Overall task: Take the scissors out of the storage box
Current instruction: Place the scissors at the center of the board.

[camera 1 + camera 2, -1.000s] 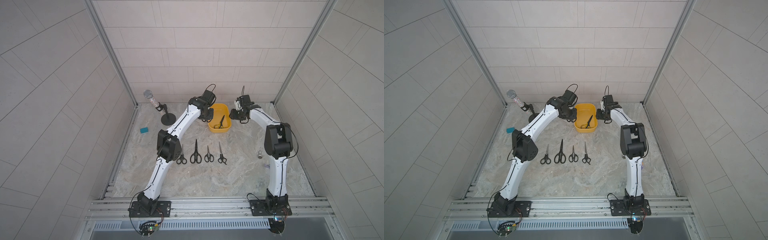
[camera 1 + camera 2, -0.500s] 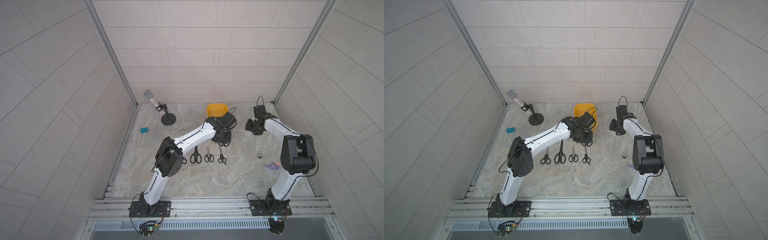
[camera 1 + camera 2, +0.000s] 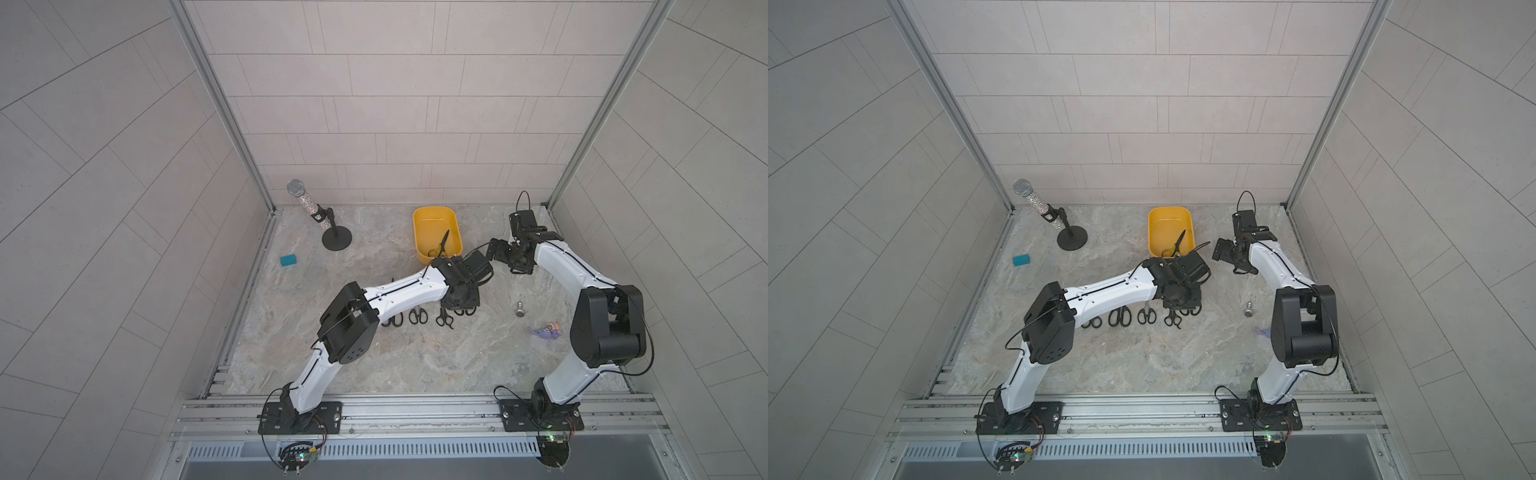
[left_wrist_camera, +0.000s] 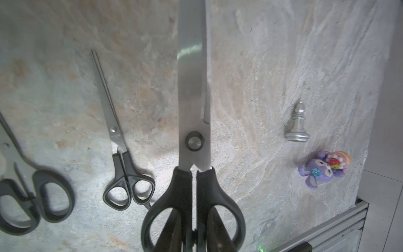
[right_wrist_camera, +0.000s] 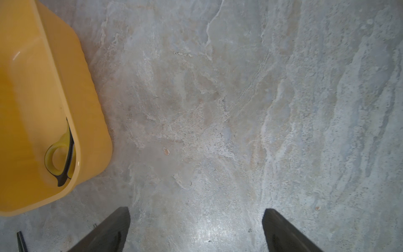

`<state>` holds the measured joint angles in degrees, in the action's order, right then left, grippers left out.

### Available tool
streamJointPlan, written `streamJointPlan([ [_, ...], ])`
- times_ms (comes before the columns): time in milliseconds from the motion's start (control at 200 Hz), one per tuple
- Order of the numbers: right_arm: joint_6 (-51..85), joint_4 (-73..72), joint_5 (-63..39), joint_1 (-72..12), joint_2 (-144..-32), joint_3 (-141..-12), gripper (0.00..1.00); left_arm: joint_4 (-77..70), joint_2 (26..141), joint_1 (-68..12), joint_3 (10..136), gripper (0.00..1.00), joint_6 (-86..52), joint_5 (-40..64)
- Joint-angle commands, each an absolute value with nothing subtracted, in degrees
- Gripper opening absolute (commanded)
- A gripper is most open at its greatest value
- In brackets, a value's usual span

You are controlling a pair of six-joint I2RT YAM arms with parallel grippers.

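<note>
The left gripper (image 3: 460, 300) grips large scissors (image 4: 193, 87) by the handles, blades toward the back wall (image 3: 395, 124), over the table (image 3: 374, 357). Yellow-handled scissors (image 3: 442, 244) lie diagonally in the storage box (image 3: 432, 214). The right gripper (image 5: 196, 231) gapes empty.

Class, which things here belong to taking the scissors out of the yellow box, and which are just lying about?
Job: yellow box; yellow-handled scissors inside it; big scissors in the left gripper; four scissors in a row.
Lying about: microphone; teal block; chess piece; purple toy.
</note>
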<state>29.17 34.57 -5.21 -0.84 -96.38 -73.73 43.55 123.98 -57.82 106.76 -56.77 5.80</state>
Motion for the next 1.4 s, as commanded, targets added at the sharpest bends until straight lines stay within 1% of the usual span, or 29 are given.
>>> streamJointPlan([
  [0, 29.53, 37.05, -2.46, -0.96, -97.26, -76.88, 1.00, 40.40, 125.54, -58.74, 105.71, 0.00, -61.80, 5.88],
  [235, 29.79, 38.38, -1.87, -0.92, -98.58, -82.03, 1.00, 42.72, 130.57, -59.78, 110.57, 0.00, -61.60, 6.25],
  [380, 29.90, 38.07, -2.44, -1.05, -98.91, -82.44, 1.00, 41.67, 132.68, -59.75, 110.71, 0.00, -62.62, 8.31],
  [620, 29.19, 38.19, -2.68, -1.39, -99.33, -82.73, 1.00, 41.83, 134.04, -59.50, 111.80, 0.00, -62.31, 7.75],
  [1156, 29.21, 37.68, -3.93, -2.80, -100.46, -83.94, 0.99, 40.96, 137.80, -58.27, 114.30, 0.00, -61.79, 10.92],
  [1191, 29.18, 37.70, -3.88, -2.88, -100.54, -83.95, 0.99, 40.77, 137.67, -58.26, 114.26, 0.03, -61.72, 11.06],
  [1261, 29.10, 37.61, -3.87, -2.93, -100.64, -83.98, 0.99, 40.95, 137.35, -58.14, 114.18, 0.15, -61.53, 10.96],
  [1296, 29.03, 37.46, -3.89, -3.03, -100.67, -83.85, 0.99, 40.96, 137.20, -58.02, 114.09, 0.17, -61.52, 10.94],
  [1366, 29.00, 37.32, -3.79, -3.07, -100.56, -83.81, 0.99, 41.13, 136.85, -57.76, 113.86, 0.19, -61.52, 10.82],
  [1396, 29.02, 37.35, -3.69, -3.05, -100.71, -83.76, 0.99, 41.05, 136.76, -57.71, 113.82, 0.22, -61.48, 10.87],
])
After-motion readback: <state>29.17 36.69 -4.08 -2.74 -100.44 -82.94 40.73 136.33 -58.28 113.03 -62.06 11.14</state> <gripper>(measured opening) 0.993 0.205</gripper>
